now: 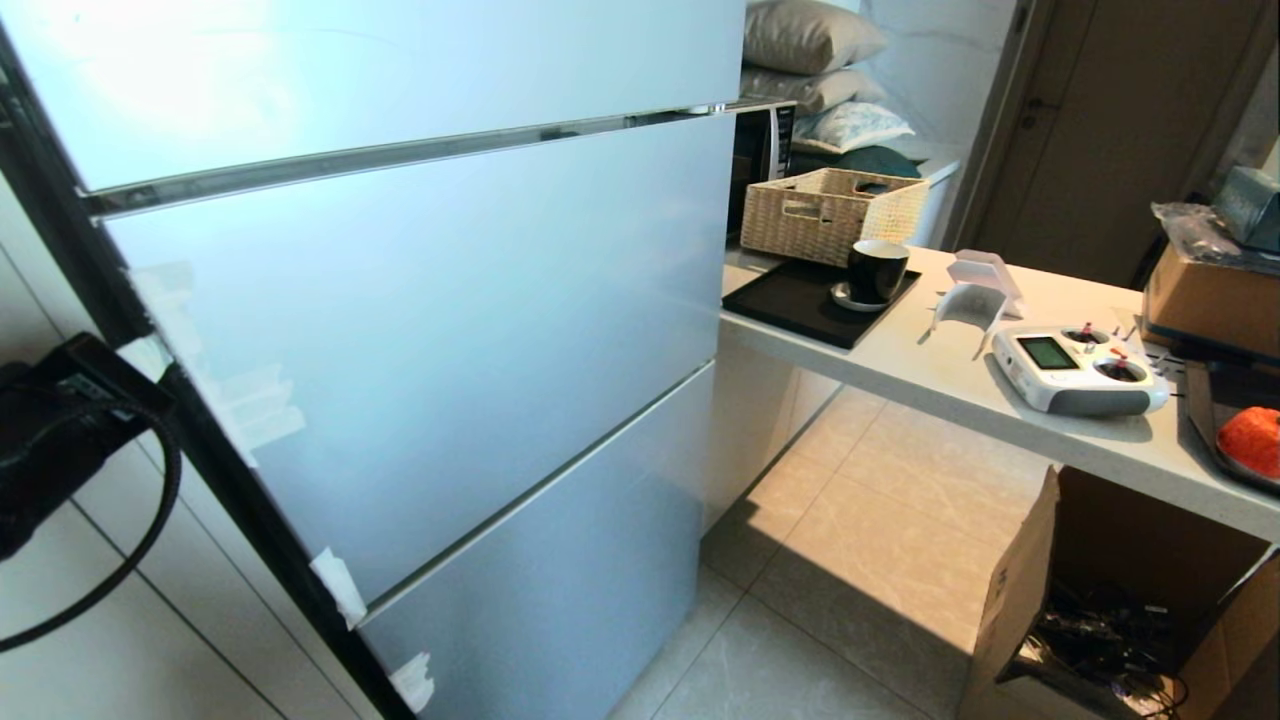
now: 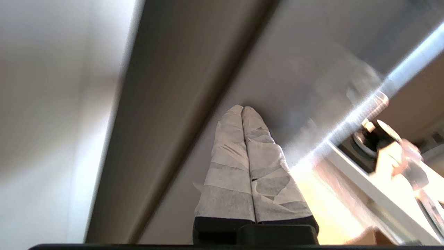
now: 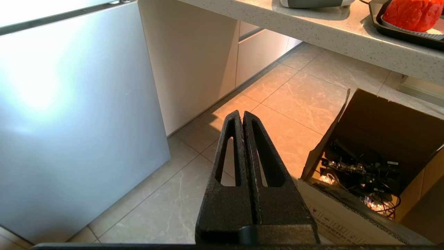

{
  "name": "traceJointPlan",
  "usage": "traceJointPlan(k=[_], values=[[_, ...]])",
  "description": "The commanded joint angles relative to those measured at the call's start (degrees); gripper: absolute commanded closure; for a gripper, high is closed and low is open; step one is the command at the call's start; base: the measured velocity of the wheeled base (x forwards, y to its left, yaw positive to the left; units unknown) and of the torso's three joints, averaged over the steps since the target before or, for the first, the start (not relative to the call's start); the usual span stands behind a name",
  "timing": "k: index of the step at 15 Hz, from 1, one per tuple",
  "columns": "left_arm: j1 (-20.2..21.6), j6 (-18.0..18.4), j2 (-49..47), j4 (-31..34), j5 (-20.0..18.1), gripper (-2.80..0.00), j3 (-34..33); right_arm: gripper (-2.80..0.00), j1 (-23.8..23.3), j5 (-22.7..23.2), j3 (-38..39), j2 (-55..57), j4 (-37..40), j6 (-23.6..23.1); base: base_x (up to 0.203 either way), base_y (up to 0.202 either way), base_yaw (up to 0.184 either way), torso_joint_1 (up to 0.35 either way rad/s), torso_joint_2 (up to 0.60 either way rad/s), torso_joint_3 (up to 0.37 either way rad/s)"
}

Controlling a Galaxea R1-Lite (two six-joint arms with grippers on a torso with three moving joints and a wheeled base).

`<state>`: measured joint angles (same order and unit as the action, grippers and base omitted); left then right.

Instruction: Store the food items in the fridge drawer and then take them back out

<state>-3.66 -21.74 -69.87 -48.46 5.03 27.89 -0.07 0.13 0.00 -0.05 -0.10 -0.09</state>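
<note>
Fridge (image 1: 420,300): doors shut, drawer not seen
L gripper (image 2: 242,108): taped fingers pressed together, empty, at fridge's left edge
R gripper (image 3: 242,113): closed, empty, over floor right of fridge
Orange-red fruit (image 1: 1252,440): on tray, counter (image 1: 900,370) right of fridge
Box (image 1: 1100,600): under counter; open floor between it & fridge

Black right fingers (image 3: 242,114) (left's (image 2: 242,108) seemingly white-taped).
</note>
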Motion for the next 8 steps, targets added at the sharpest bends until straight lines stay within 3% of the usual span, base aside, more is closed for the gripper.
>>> traceJointPlan(k=[1, 8], values=[[-0.21, -0.07, 1.40, -0.28, -0.28, 0.00, -1.40, 0.00, 0.00, 0.04, 0.00, 0.05, 0.01, -0.06, 0.000, 0.000, 0.000, 0.000, 0.00, 0.000], [-1.54, -0.06, 2.39, -0.14, -2.92, 0.00, -2.75, 0.00, -0.01, 0.04, 0.00, 0.05, 0.01, 0.00, 0.000, 0.000, 0.000, 0.000, 0.00, 0.000]])
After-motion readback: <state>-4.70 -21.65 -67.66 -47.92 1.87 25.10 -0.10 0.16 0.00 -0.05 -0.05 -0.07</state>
